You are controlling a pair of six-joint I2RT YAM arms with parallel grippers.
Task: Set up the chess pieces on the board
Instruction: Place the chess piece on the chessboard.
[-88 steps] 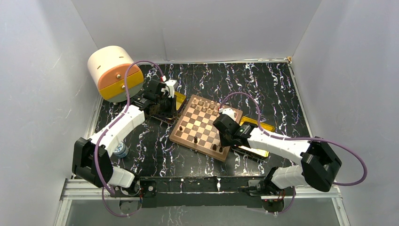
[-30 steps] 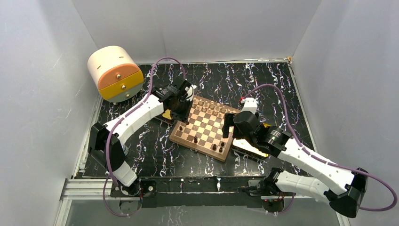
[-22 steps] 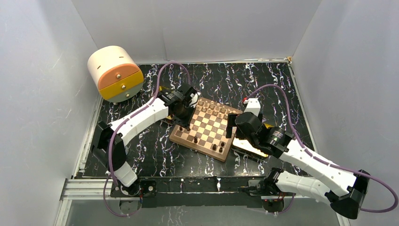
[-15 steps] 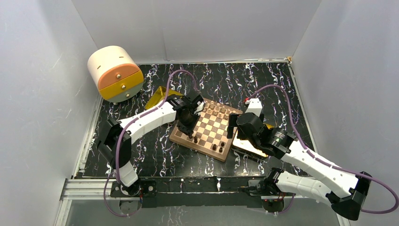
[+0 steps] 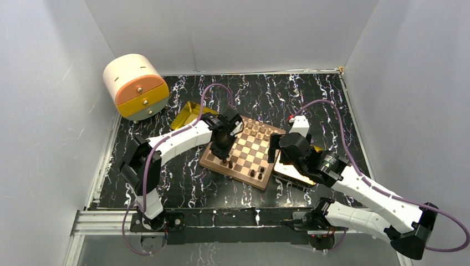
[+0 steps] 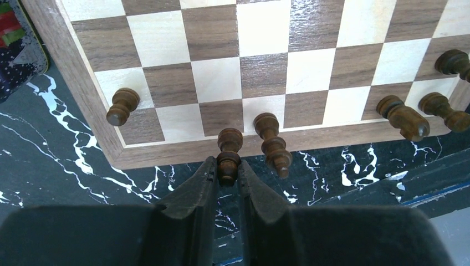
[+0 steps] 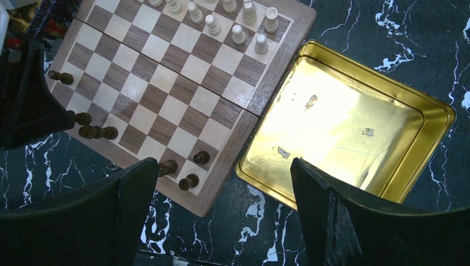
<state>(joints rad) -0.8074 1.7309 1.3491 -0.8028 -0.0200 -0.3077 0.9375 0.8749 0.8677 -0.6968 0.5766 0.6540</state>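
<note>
The board [image 5: 248, 152] lies at an angle mid-table, with light chess pieces [image 5: 252, 128] ranked along its far end. My left gripper [image 5: 224, 149] is over the board's near left edge, shut on the head of a dark piece [image 6: 229, 149]. That piece's base sits over a near-row square beside another dark piece [image 6: 272, 141]; I cannot tell whether it touches. More dark pieces [image 6: 122, 106] [image 6: 403, 116] stand along that row. My right gripper [image 7: 221, 166] hovers open and empty above the board's right edge [image 7: 230, 160].
A gold tray [image 7: 354, 127] lies against the board's right side. Left of the board lies another gold tray [image 5: 188, 113]. A round cream and orange drawer box [image 5: 134, 86] stands at the back left. White walls enclose the black marbled table.
My left arm has swung from the left tray to the board's near left edge with a dark piece. The right arm lifted off the board earlier and has since held still.
</note>
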